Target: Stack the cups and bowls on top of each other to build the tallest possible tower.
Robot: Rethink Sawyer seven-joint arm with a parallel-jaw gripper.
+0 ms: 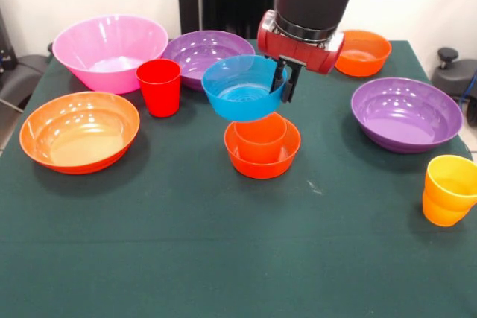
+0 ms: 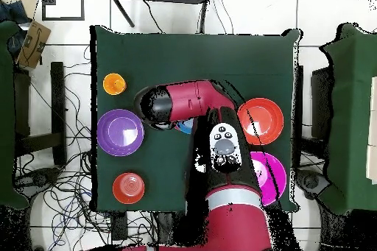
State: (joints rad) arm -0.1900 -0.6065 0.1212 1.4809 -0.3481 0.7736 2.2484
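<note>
My gripper [image 1: 283, 88] is shut on the right rim of the blue bowl [image 1: 237, 102], one finger inside and one outside. The bowl hangs tilted right over the orange cup [image 1: 261, 139], which stands in a small orange bowl [image 1: 262, 160] at mid-table. The blue bowl's base is at the cup's rim; I cannot tell whether they touch. The red cup [image 1: 159, 87] stands to the left, and the yellow-orange cup [image 1: 449, 190] [image 2: 113, 84] at the right edge. In the overhead view the arm [image 2: 195, 104] hides the pile, and only a sliver of the blue bowl [image 2: 185, 126] shows.
A wide purple bowl [image 1: 406, 113] [image 2: 120, 132] lies at the right and another [image 1: 201, 51] behind the pile. The large pink bowl [image 1: 110, 50] [image 2: 271, 174] and large orange bowl [image 1: 80, 130] [image 2: 265, 119] are at the left. A second small orange bowl [image 1: 361, 51] [image 2: 128, 187] sits back right.
</note>
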